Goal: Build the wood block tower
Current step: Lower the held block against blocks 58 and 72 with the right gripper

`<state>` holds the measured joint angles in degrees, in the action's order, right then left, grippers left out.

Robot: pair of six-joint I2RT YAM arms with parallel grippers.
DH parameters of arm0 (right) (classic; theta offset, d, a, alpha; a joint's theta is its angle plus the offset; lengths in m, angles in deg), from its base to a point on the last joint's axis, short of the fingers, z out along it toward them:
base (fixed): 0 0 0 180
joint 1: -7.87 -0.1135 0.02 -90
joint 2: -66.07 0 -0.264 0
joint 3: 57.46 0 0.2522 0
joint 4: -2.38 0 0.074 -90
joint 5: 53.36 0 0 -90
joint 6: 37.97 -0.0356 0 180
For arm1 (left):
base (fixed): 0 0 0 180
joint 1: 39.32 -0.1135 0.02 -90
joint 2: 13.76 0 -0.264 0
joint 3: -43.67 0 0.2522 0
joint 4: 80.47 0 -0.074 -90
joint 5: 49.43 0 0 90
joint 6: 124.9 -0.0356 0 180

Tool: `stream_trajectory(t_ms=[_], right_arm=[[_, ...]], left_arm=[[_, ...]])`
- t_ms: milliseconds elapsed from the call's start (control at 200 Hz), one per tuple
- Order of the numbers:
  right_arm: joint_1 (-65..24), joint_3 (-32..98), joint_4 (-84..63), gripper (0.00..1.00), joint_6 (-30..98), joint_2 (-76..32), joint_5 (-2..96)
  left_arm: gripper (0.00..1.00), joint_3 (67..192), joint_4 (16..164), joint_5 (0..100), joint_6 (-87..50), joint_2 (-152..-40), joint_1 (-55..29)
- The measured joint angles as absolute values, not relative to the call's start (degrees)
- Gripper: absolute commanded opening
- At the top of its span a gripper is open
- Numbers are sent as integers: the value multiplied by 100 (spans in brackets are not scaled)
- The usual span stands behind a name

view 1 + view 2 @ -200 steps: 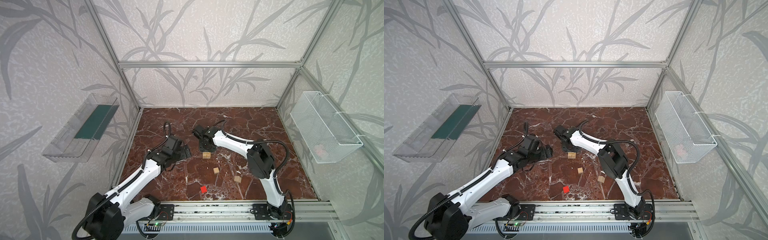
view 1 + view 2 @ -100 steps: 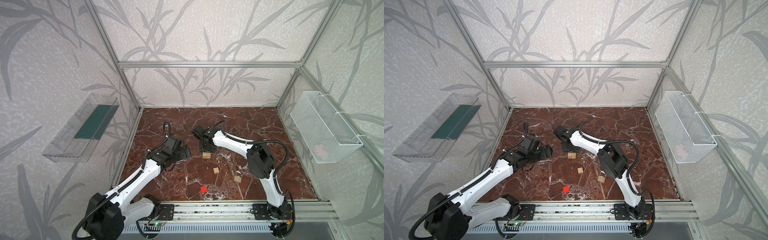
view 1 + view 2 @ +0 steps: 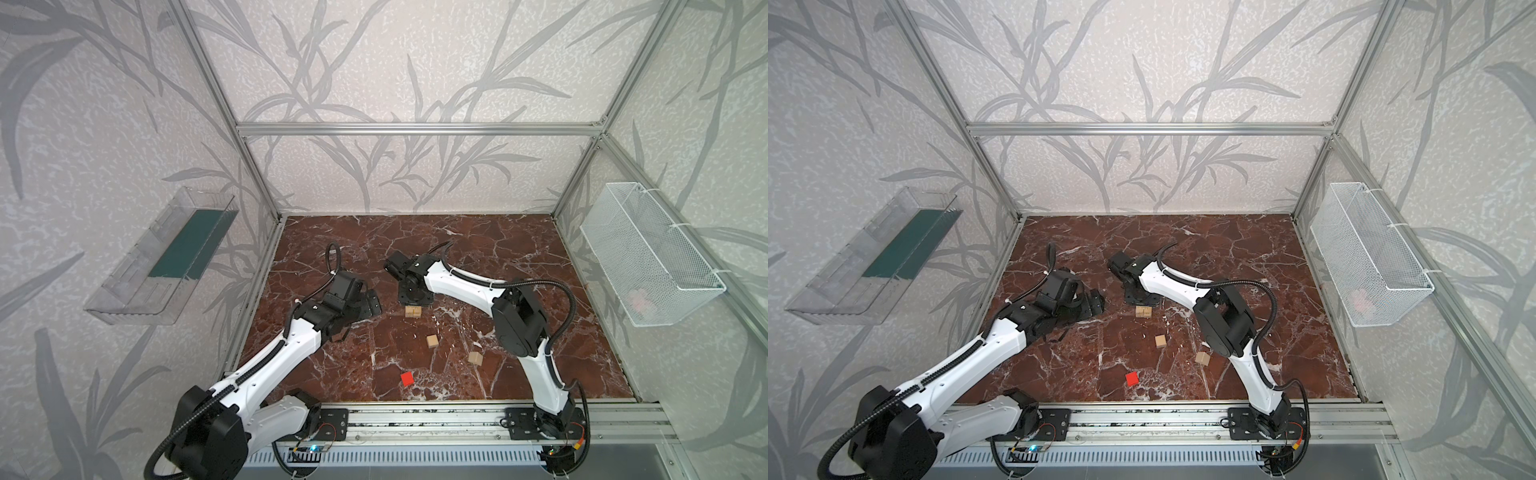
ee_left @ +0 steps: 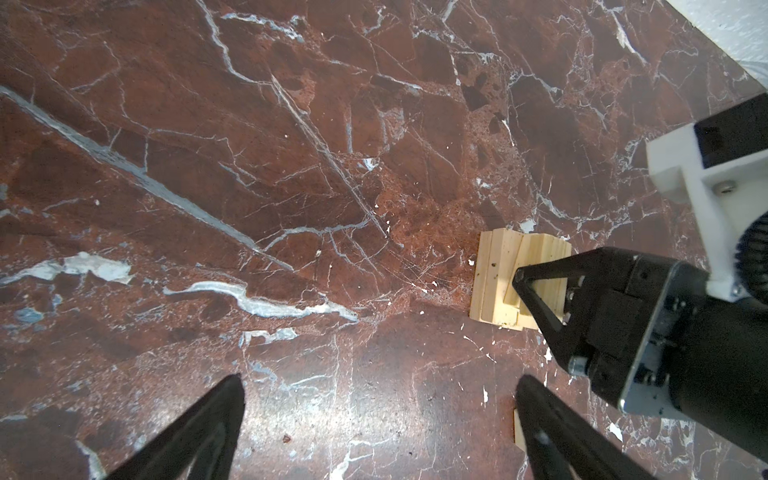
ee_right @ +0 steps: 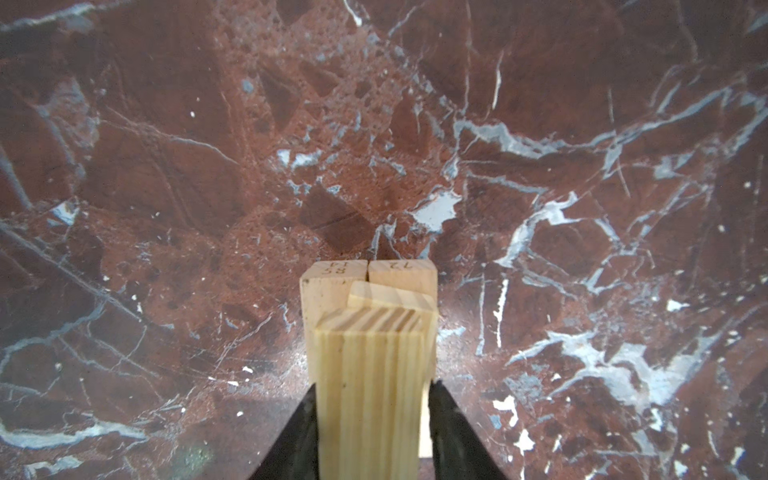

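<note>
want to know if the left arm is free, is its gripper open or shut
Open: the left gripper has its fingers spread wide apart above the marble top, with nothing held between them.

Dark red marble-look tabletop has a stack of pale tan wooden bars on it. Two small pale wooden cubes and a red cube lie nearby.

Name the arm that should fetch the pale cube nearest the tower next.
Left, likely. The left gripper hangs open and empty close to that pale cube, while the right gripper is closed around the top of the tower.
</note>
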<state>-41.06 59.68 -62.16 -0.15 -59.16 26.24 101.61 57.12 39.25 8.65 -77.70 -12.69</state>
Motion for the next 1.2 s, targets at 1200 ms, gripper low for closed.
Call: stream_trajectory(t_ms=[1200], right_arm=[[-4143,6512,-6656,28,431,-6174,2650]], left_arm=[[99,10150,5712,3995,887,-7770,-1286]])
